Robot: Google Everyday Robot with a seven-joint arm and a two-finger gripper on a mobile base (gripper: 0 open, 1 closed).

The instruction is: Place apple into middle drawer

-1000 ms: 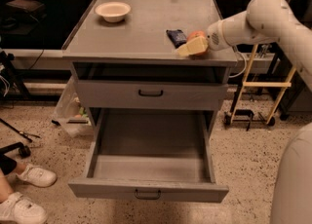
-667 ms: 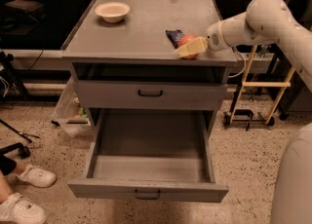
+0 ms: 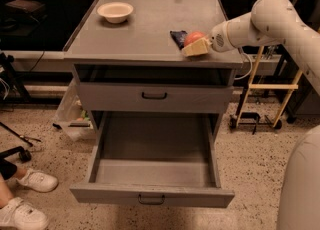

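The red-orange apple [image 3: 194, 37] sits on the grey cabinet top [image 3: 145, 29] near its right front edge, next to a dark blue packet [image 3: 177, 37]. My gripper [image 3: 195, 47] reaches in from the right and is at the apple, its cream tip covering the apple's front lower side. The apple rests at counter level. The middle drawer [image 3: 150, 194] is pulled wide open below, and its inside shows nothing in it. The grey drawer above it [image 3: 152, 97] is closed.
A cream bowl [image 3: 115, 11] stands at the back left of the cabinet top. A yellow-framed cart [image 3: 265, 89] stands to the right of the cabinet. A person's white shoes [image 3: 27, 194] are on the floor at the lower left.
My gripper has stayed nearly in place at the counter's right front edge. More of the apple now shows behind its tip. The drawer and the bowl have not moved.
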